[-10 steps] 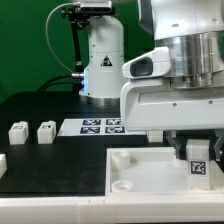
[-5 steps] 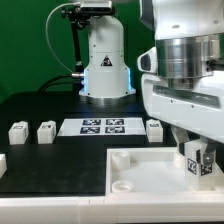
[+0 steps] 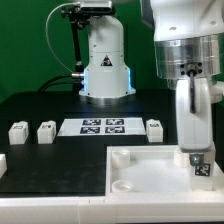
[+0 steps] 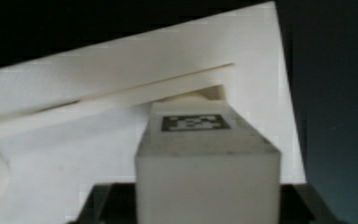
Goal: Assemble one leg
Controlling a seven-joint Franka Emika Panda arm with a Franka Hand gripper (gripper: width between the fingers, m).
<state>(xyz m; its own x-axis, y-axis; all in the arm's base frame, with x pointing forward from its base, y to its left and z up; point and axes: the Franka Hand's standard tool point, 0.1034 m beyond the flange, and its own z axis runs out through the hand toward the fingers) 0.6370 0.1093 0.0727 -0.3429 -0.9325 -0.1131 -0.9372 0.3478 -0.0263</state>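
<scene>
On the black table point(image 3: 40, 160) lies one large flat white square panel point(image 3: 140, 175) with round corner sockets. One flat marker board point(image 3: 104, 126) lies behind it. The gripper point(image 3: 197, 160) pinches one small white plastic block-shaped leg point(image 3: 200, 166) upright over the panel's corner at the exterior view's right. Three more legs point(image 3: 46, 132) lie loose. Each appears light, rigid and smooth; grasp the flat sides.
</scene>
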